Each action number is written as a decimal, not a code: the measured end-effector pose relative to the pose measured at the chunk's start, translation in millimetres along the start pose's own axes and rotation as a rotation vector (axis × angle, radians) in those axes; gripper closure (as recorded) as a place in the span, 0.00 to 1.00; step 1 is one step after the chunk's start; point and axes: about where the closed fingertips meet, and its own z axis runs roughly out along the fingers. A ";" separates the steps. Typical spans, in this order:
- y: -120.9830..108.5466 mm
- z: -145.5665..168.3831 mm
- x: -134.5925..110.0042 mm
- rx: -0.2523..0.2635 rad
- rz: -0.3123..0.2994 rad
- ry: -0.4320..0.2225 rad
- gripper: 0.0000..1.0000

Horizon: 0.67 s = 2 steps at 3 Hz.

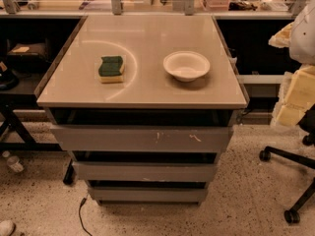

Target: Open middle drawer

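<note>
The drawer cabinet (142, 90) stands in the middle of the camera view with three grey fronts stacked under its beige top. The middle drawer (145, 172) is the plain front of medium height, below the taller front with white scratch marks (142, 139) and above the narrowest front (147, 194). A dark gap shows above each front, and no drawer interior shows. My gripper (298, 95) is a pale yellowish shape at the right edge, under the white arm (302, 31). It hangs well to the right of the cabinet and above the middle drawer, touching nothing.
A green and yellow sponge (111, 69) and a white bowl (186, 65) sit on the cabinet top. An office chair base with wheels (290, 181) stands on the speckled floor at the right. A cable (82, 213) lies at the cabinet's lower left. Dark shelving runs behind.
</note>
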 end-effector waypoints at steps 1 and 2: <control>0.0 0.0 0.0 0.000 0.000 0.000 0.00; 8.4 9.0 0.4 -0.008 0.002 -0.002 0.00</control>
